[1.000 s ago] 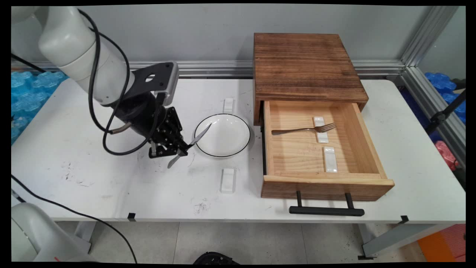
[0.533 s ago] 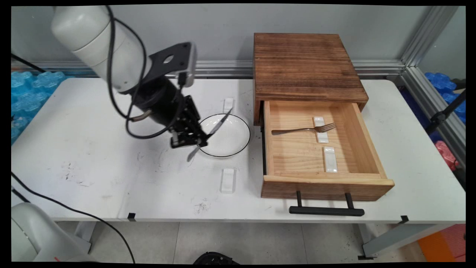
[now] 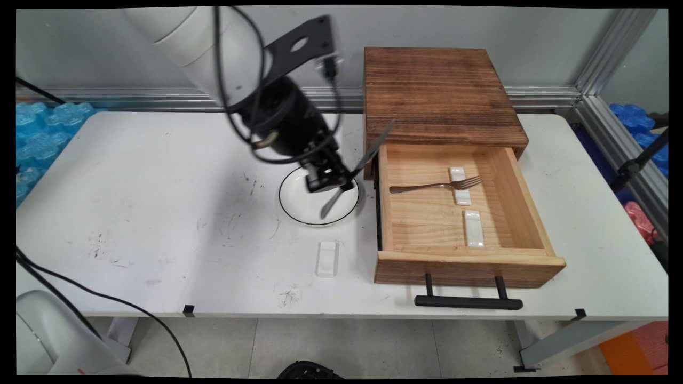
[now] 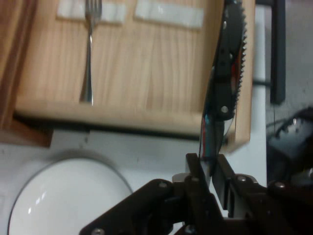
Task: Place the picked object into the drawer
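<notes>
The fingers (image 4: 194, 169) are closed on a knife (image 3: 353, 172), clamping it at mid-length. The gripper (image 3: 335, 180) hangs above the right part of a plate (image 3: 299, 205), clear of it. The knife is slim, dull metal, and tilted: its lower end points down over the plate, its upper end rises to the right across the dark front edge of a box (image 3: 437, 96). In the hand view the knife (image 4: 225, 83) stands on edge and shows a serrated blade, lying in line with the front panel of the drawer (image 4: 146, 73).

The plate (image 4: 58, 196) is round, glossy white with a thin black rim, and lies flat on the table (image 3: 133, 213), just left of the drawer (image 3: 459, 213).

The table is white, matt, scuffed with grey marks and black specks. On it, nearer the camera than the plate, lies a small oblong white rest (image 3: 327, 258).

The box is dark, rough-grained wood with a flat top and sits at the table's far side. Its drawer is pulled out; it is pale smooth wood with a black bar handle (image 3: 468, 302) at the front. Inside lie two further white oblong rests, one behind the other. A steel fork (image 3: 435, 186) lies across the drawer floor with its tines on the farther rest (image 3: 460, 185); the nearer rest (image 3: 474, 228) is bare.

Behind the table is a plain grey wall with an aluminium rail. Blue padding shows at both sides, and grey floor tiles below.
</notes>
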Tool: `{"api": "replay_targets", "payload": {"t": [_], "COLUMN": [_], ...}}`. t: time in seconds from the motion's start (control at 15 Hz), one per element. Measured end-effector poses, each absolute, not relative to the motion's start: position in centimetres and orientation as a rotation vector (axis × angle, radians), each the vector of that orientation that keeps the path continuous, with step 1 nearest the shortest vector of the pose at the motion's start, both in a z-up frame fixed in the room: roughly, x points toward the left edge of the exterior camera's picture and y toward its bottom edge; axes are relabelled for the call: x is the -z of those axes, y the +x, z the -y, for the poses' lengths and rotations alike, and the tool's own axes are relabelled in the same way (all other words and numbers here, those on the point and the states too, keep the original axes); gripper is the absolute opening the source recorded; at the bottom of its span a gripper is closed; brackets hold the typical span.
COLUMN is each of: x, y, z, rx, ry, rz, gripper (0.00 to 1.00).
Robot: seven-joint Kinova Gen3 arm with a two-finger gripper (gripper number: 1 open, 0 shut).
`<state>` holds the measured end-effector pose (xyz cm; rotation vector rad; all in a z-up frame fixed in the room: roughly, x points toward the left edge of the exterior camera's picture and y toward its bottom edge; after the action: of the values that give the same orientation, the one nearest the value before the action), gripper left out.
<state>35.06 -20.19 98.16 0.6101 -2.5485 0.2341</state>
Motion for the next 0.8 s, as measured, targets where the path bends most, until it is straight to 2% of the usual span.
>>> {"api": "replay_targets", "payload": {"t": [0.4, 0.8], "x": [-99.8, -98.8], "y": [29.1, 23.3], "z": [22.4, 24.4], "rx": [-0.286, -0.325], "ry": [0.657, 0.652], "rz": [2.483, 2.513], "gripper": [0.0, 0.0]}}
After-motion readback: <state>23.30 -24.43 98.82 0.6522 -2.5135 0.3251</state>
